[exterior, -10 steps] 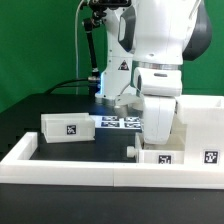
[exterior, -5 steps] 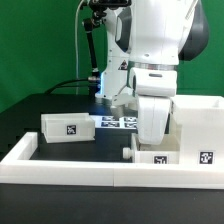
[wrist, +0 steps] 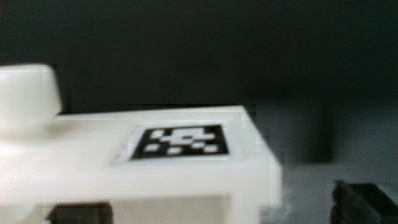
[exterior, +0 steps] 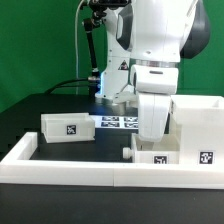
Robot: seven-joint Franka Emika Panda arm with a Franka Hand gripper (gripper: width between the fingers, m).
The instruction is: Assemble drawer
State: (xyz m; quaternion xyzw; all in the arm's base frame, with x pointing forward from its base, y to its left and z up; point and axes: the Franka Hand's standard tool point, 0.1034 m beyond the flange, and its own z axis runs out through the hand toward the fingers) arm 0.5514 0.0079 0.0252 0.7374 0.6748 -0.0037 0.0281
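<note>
The arm (exterior: 160, 35) is big and white, with fat round parts that look smooth and shiny. A silver ring (exterior: 160, 68) goes around it where two white parts meet. Under the ring is a white part with flatter sides, more like a box. At the low end is the gripper (exterior: 152, 130), white too; its fingers are hidden.

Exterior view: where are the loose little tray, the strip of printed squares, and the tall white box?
Loose tray (exterior: 55, 128): exterior view, front face beside its tag.
Marker board (exterior: 115, 122): exterior view, tagged top.
Tall casing (exterior: 200, 132): exterior view, near wall.
</note>
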